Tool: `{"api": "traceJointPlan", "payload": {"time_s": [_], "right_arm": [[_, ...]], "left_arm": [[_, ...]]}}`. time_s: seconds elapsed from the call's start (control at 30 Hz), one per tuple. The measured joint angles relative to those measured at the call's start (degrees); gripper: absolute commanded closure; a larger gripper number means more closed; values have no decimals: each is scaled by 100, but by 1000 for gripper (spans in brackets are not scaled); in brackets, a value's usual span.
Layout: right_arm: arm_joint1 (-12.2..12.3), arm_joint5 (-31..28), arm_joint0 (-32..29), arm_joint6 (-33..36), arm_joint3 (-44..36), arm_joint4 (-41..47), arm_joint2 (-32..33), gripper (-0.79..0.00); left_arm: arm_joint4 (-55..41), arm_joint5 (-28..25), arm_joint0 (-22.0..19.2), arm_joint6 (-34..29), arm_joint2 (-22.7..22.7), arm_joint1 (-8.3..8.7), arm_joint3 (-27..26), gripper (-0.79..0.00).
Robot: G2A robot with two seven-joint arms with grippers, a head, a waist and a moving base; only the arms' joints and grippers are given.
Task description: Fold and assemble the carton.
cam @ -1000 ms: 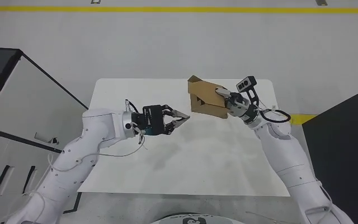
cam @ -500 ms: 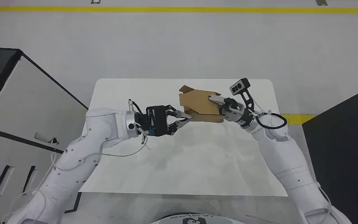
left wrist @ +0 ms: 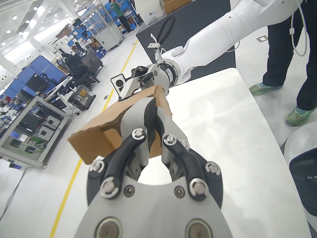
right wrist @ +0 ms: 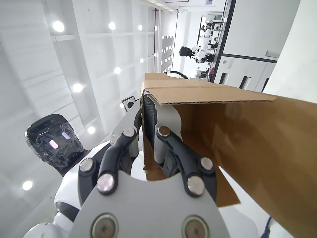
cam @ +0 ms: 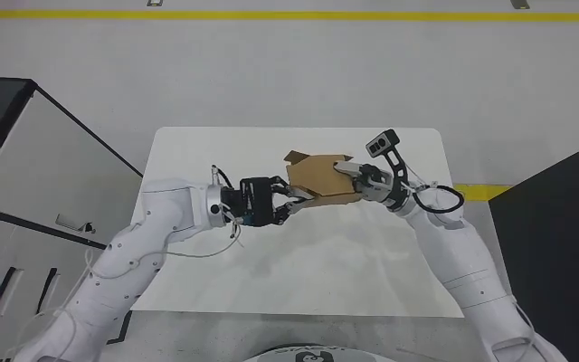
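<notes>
The brown cardboard carton point(cam: 317, 175) hangs over the middle of the white table point(cam: 208, 154), partly unfolded with flaps sticking out. My right gripper point(cam: 344, 167) is shut on its right-hand wall; in the right wrist view the fingers point(right wrist: 163, 117) pinch the corrugated edge of the carton point(right wrist: 247, 134). My left gripper point(cam: 291, 199) is at the carton's near left corner, shut and pressing against a flap. In the left wrist view the left gripper point(left wrist: 151, 106) presses its closed fingers against the carton point(left wrist: 99, 134), with the right gripper point(left wrist: 138, 82) holding the far end.
Bare table surface point(cam: 298, 262) lies below and in front of the carton. A black cabinet point(cam: 543, 235) stands to the right of the table and a dark frame point(cam: 36, 127) to the left. A yellow floor line point(cam: 289, 14) runs behind.
The right arm carried the carton left toward the table's middle and tipped it flatter. The left gripper advanced to the carton and stayed shut, pressing against its corner flap.
</notes>
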Motion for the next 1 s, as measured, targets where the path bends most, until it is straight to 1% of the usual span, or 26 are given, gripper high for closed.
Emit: {"api": "traceJointPlan", "payload": {"time_s": [0.13,0.4,0.7,1.0], "right_arm": [[3,46,-27,-22,-16,-38,9,0],[23,113,-99,-63,-69,-83,110,0],[19,153,-231,-177,-237,-149,67,0],[42,148,-367,-220,-323,-119,209,0]], "left_arm": [[0,14,-5,-11,1,-4,28,0],[-14,14,86,-52,-154,22,-22,0],[13,21,118,-50,-19,4,-63,0],[31,9,197,-30,-180,31,-104,0]]}}
